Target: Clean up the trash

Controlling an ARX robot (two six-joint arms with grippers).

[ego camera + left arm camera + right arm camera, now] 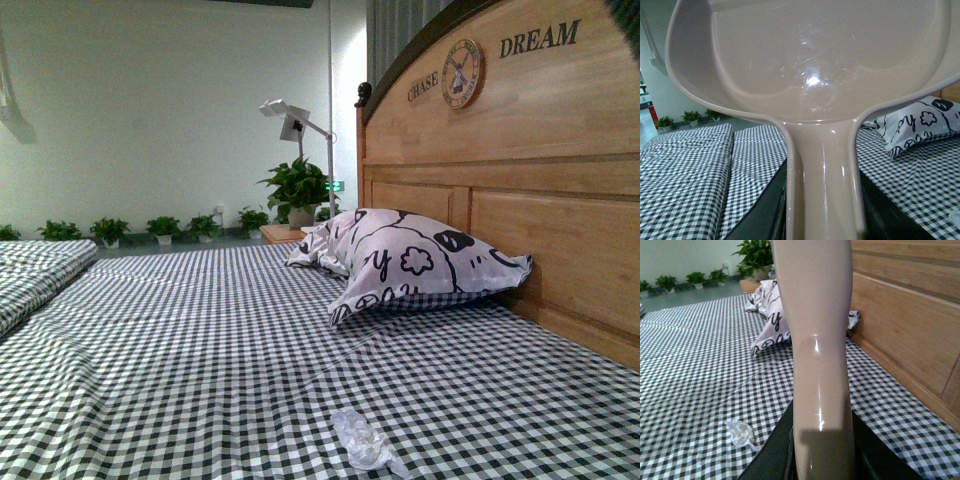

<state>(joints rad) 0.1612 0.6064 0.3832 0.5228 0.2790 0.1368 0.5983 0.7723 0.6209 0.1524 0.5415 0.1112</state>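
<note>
The trash (362, 440), a small whitish wad of wrinkled plastic wrap, lies on the checked bedsheet near the front edge; neither arm shows in the front view. It also shows in the right wrist view (741, 432), on the sheet beside the gripper and apart from it. My left gripper (822, 220) is shut on the handle of the beige dustpan (810, 60), whose empty pan is held up above the bed. My right gripper (822, 460) is shut on the pale handle of the brush (820, 340); its bristles are out of view.
A black-and-white patterned pillow (410, 262) lies against the wooden headboard (520, 180) on the right. The checked bedsheet (200, 340) covers the bed. Potted plants (165, 228) and a lamp (290, 120) stand beyond the bed's far end.
</note>
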